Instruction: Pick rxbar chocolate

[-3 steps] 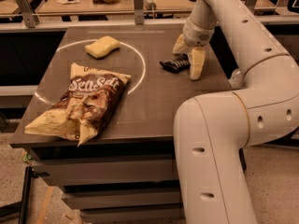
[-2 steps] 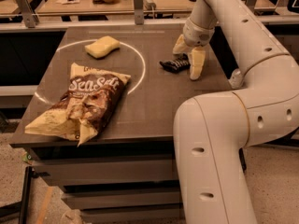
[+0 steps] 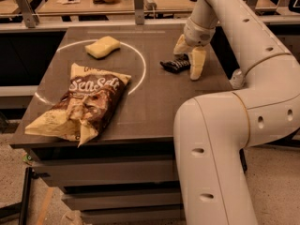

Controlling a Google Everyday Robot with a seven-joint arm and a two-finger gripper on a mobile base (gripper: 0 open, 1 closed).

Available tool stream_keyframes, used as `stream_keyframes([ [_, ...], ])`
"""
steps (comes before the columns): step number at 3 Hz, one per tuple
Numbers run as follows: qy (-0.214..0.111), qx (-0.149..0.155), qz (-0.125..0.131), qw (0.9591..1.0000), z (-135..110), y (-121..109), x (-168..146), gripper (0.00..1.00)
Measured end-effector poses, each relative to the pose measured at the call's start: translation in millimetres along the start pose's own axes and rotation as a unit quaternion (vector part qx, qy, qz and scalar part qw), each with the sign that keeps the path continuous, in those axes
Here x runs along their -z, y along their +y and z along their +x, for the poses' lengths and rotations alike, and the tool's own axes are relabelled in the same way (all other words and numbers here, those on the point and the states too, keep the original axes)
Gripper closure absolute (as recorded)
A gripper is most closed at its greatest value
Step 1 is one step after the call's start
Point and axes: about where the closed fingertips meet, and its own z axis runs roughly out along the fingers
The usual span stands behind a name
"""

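Gripper: upper right of frame, low over the table, fingers spread about the rxbar's right end. Rxbar: flat on the table, upper centre-right. Risk: if you close off-centre, the glossy wrapper may slip or skid aside.

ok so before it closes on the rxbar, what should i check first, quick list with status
1. Target identified: the rxbar chocolate, a small black bar near the right rear of the table: ok.
2. Gripper low, right at the bar's right end: ok.
3. Fingers apart enough to take the bar: ok, open.
4. Bar's end truly between the fingers: cannot tell, the near finger covers that end.
5. Bar lying flat on the table, not lifted: ok.
6. Chip bag and yellow sponge well apart from the gripper: ok.
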Motion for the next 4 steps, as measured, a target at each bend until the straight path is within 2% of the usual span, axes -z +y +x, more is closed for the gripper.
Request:
stream_keyframes([
  [4, 0.002, -0.002, 0.000, 1.0000, 0.1, 1.6, 3.9, 0.42],
])
